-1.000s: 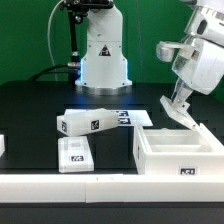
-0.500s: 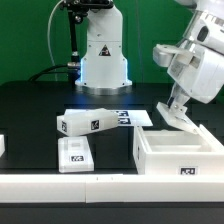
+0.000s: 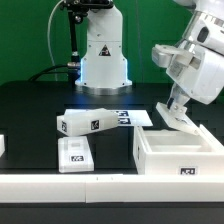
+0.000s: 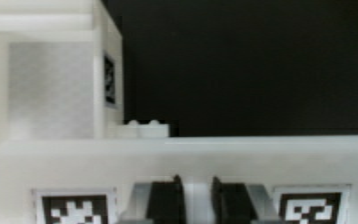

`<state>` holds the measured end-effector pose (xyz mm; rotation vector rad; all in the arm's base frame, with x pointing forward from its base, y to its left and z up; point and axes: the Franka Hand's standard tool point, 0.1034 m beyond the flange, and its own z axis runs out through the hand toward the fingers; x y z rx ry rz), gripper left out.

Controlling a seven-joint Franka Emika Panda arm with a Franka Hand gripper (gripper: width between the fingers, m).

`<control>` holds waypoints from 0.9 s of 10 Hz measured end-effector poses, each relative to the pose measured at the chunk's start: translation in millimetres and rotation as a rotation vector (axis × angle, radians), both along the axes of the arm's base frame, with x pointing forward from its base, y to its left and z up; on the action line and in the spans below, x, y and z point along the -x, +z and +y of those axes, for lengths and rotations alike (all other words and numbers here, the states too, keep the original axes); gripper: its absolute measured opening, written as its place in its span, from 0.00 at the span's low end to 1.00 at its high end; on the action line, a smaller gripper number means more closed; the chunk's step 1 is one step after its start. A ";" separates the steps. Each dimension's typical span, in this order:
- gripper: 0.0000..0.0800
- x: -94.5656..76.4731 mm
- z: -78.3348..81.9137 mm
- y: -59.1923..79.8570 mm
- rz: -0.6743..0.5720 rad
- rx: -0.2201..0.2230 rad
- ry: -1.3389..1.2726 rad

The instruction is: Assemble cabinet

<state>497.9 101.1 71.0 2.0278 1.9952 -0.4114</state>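
Note:
The cabinet's main body, an open white box (image 3: 180, 152) with a tag on its front face, stands on the black table at the exterior view's right. My gripper (image 3: 174, 116) is down at the box's far wall, its fingers closed on the edge of a tilted flat white panel. In the wrist view the gripper (image 4: 195, 206) has its two dark fingers close together, with a narrow white strip of the panel (image 4: 194, 158) between them and a tag on each side. Part of the box's inside shows beyond (image 4: 51, 90).
Two loose white tagged panels lie at the exterior view's left: one long block (image 3: 88, 122) and one flat piece (image 3: 76, 153). The marker board (image 3: 128, 117) lies behind them. The arm's base (image 3: 103, 58) stands at the back. A long white rail (image 3: 70, 186) edges the table's front.
My gripper has sunk slightly and shifted towards the exterior view's left, with the held panel at the box's far wall. It has held still over the last half second.

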 end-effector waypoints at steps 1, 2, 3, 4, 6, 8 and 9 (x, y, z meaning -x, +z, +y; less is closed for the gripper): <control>0.08 -5.0 1.2 1.6 -0.003 0.002 0.007; 0.08 -4.6 0.4 1.6 -0.003 0.002 0.003; 0.08 -2.8 -1.5 1.1 -0.001 0.002 0.000; 0.08 1.1 -5.2 0.3 0.006 0.003 -0.006; 0.08 13.5 -9.0 0.3 0.018 -0.004 -0.009; 0.08 32.0 -4.8 2.9 0.023 -0.021 0.004; 0.08 37.6 -3.6 5.1 0.026 -0.027 0.006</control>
